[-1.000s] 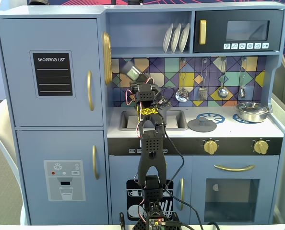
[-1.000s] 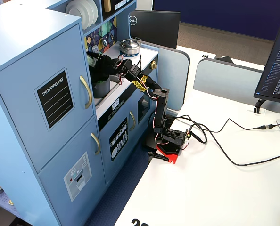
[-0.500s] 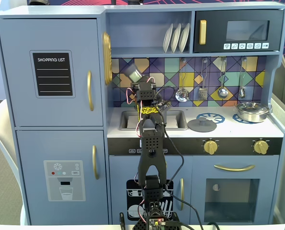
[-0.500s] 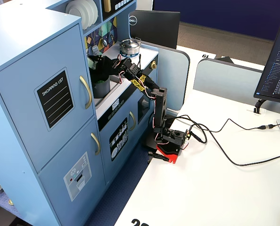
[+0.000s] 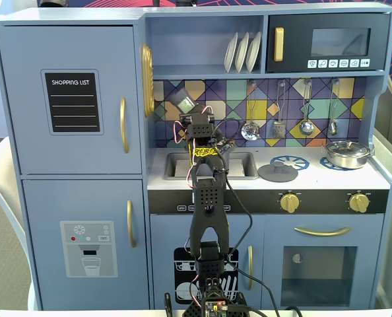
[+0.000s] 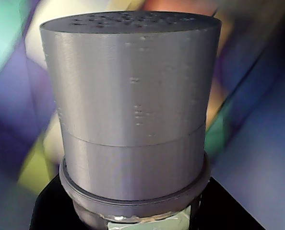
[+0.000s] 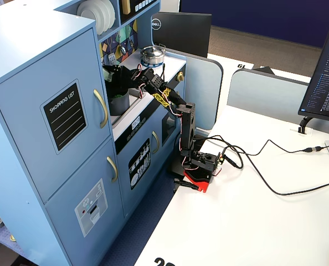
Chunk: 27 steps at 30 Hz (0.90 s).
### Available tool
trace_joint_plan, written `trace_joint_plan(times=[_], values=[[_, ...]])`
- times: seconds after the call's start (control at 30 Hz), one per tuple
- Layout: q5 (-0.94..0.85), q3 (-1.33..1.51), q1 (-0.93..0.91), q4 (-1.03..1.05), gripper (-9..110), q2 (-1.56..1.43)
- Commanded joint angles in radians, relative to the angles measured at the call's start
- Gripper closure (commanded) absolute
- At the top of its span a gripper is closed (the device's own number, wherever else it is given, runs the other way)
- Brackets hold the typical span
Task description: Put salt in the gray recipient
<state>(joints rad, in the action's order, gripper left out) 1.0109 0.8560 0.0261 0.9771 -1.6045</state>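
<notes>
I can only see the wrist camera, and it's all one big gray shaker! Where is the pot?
Observer: In a fixed view, the pot sits just below the shaker, at the sink.
Operator: Is its lid on?
Observer: No. The lid lies on the left burner, away from the pot.
Operator: What's on the other burner?
Observer: A shiny steel pan.
</notes>
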Motion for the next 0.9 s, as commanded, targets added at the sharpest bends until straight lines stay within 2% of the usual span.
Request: trace_joint_plan(times=[0.0, 0.1, 0.17, 0.43, 0.5, 0.6, 0.73, 0.87], values=[[-0.029, -0.029, 0.037, -0.156, 101, -0.014], [-0.086, -0.028, 0.058, -0.31, 101, -0.009], [-0.103, -0.035, 0.057, -0.322, 101, -0.008], [-0.067, -0.049, -0.006, 0.117, 101, -0.015], [-0.081, -0.002, 0.008, 0.066, 101, -0.035], [-0.123, 0.032, 0.038, -0.118, 101, -0.048], [-0.255, -0.017, 0.057, -0.282, 101, -0.023], [-0.601, -0.002, -0.015, -0.27, 101, -0.049]])
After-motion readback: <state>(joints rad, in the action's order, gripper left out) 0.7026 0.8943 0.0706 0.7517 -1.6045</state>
